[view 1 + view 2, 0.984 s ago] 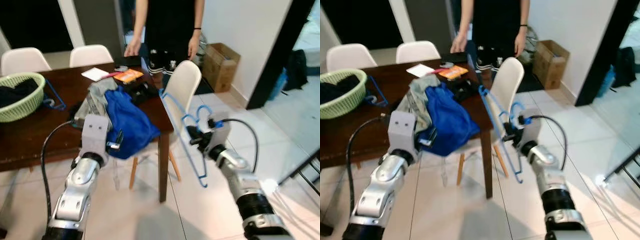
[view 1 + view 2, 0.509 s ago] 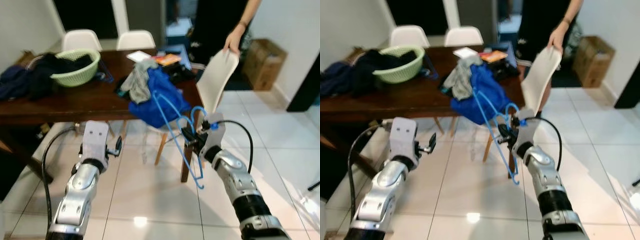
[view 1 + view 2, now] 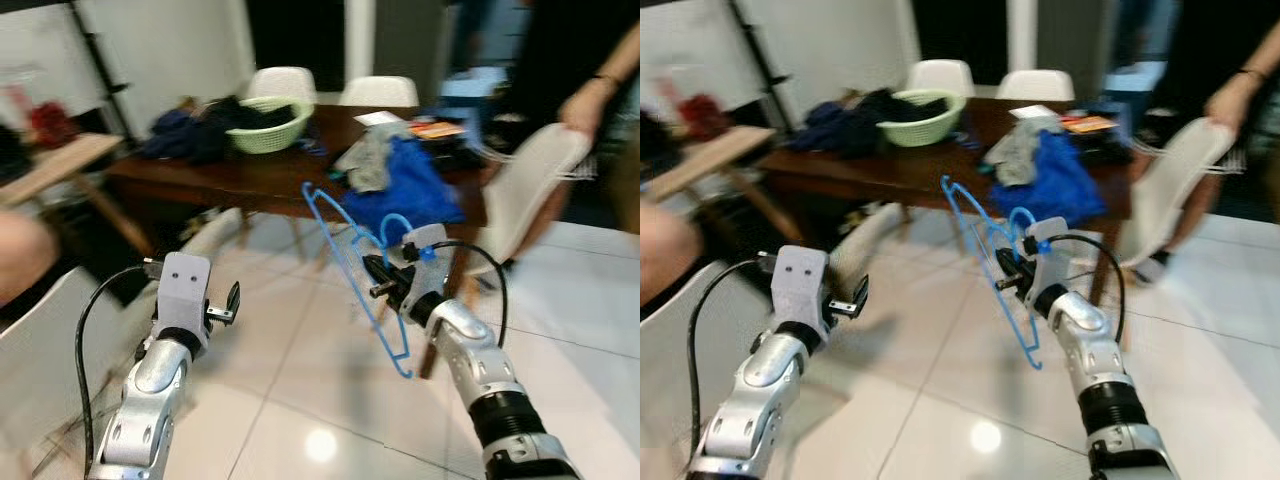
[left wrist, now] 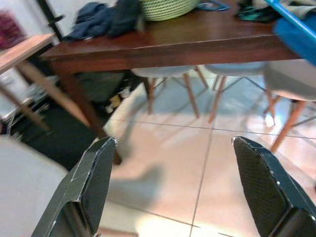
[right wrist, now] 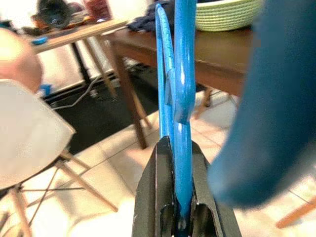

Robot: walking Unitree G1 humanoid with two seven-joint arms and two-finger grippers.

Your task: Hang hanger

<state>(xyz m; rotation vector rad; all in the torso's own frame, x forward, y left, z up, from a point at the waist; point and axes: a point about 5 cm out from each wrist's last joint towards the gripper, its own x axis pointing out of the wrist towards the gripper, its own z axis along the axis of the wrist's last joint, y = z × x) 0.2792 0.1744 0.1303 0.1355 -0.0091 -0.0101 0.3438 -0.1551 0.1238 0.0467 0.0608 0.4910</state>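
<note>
Two fingers of the right hand (image 3: 378, 283) pinch the blue hanger (image 3: 352, 262), its hook just above the hand; carry it level toward a rail, left hand (image 3: 218, 305) spread empty alongside

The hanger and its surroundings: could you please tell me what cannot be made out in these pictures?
- Where the blue hanger should go: no rail can be made out.
- Its hook in the right wrist view: seen edge-on, the right gripper shut on it.
- The person: cut off by the frame edge and blurred by motion.
- The clothes beside the green basket: too blurred to tell apart.
</note>
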